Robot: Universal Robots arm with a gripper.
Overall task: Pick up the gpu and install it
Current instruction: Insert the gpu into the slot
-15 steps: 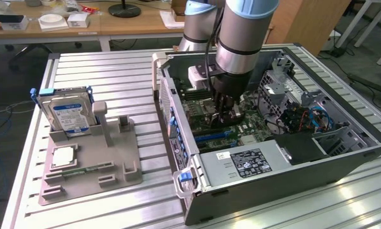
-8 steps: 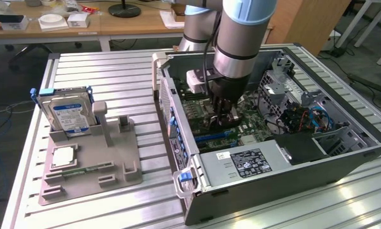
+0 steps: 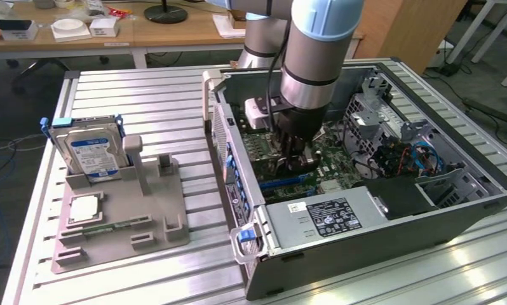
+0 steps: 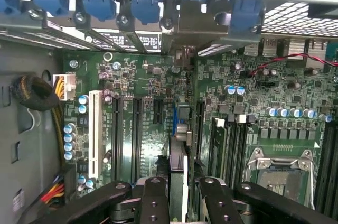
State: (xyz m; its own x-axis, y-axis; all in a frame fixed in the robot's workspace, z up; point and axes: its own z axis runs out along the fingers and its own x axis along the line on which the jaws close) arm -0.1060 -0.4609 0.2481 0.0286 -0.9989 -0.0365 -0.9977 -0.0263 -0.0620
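My gripper (image 3: 293, 159) reaches down inside the open computer case (image 3: 380, 238), just above the green motherboard (image 4: 142, 81). In the wrist view the two black fingers (image 4: 154, 200) are shut on the gpu (image 4: 179, 166), a thin dark card seen edge-on and standing upright between them. The card runs along the black expansion slots toward the case's rear wall. Its end, with a blue connector (image 4: 179, 118), lies close to the silver slot openings and blue clips (image 4: 145, 5). Whether the card's lower edge sits in a slot is hidden.
On the exterior view's left a grey fixture (image 3: 152, 219) holds a hard drive (image 3: 88, 151) with a blue-white label and a small silver CPU chip (image 3: 84, 208). A power supply (image 3: 326, 216), cable bundles (image 3: 406, 159) and the empty CPU socket (image 4: 280, 174) crowd the case.
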